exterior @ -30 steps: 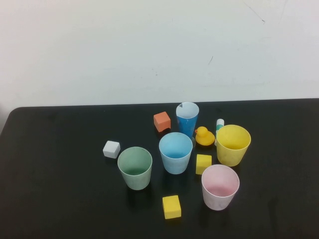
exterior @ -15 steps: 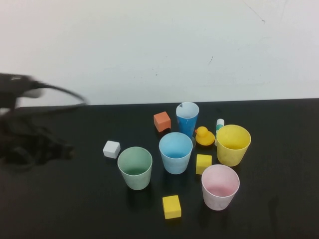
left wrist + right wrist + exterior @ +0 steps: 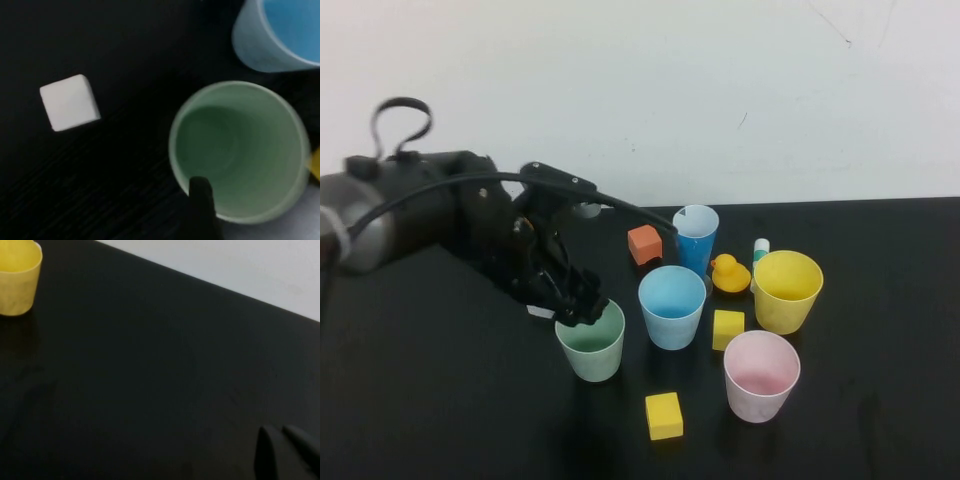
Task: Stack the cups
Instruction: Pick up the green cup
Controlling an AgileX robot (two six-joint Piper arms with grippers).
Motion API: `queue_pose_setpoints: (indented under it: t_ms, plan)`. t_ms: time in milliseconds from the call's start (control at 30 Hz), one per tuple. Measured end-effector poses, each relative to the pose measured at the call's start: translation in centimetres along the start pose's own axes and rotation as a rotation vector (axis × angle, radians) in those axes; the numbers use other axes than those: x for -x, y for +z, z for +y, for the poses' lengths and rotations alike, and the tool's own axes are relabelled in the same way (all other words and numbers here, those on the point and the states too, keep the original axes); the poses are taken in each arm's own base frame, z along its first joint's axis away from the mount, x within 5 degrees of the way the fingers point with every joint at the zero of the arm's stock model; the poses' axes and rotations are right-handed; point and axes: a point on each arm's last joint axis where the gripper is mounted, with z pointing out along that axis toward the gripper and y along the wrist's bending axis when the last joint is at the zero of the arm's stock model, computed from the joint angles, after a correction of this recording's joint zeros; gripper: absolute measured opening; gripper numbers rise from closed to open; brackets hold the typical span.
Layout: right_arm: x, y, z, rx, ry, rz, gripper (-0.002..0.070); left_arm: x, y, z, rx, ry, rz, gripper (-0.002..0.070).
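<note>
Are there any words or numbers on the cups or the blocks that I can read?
None to read. The mint green cup, light blue cup, pink cup and yellow cup are plain.
The orange block and yellow block are blank.
The small tube may carry print, too small to read.

Matt plastic cups (image 3: 672, 305), matt tbl (image 3: 440, 400)

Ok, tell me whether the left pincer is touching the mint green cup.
Cannot tell. The left wrist view shows one dark fingertip overlapping the mint green cup's rim, but no plain contact or gap. In the high view the left pincer hides that edge.
</note>
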Motion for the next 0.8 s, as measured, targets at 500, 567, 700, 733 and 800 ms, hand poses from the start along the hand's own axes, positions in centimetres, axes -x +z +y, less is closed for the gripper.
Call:
queue_pose_setpoints:
  t_ms: [500, 567, 700, 733, 800]
  plan:
    - [0.1, 0.0, 0.0, -0.001, 0.002, -0.006, -0.0003, -1.0, 7.8, 2.0, 0.072, 0.002, 0.104, 0.0349]
    - [0.1, 0.0, 0.0, -0.001, 0.002, -0.006, -0.0003, -0.9, 7.8, 2.0, 0.073, 0.002, 0.101, 0.0250]
    - [0.1, 0.0, 0.0, -0.001, 0.002, -0.006, -0.0003, -0.8, 7.8, 2.0, 0.067, -0.009, 0.094, 0.0057]
    - [0.1, 0.0, 0.0, -0.001, 0.002, -0.006, -0.0003, -0.8, 7.8, 1.9, 0.064, -0.016, 0.094, 0.0037]
    - [0.1, 0.0, 0.0, -0.001, 0.002, -0.006, -0.0003, -0.9, 7.7, 1.8, 0.055, -0.023, 0.106, 0.0017]
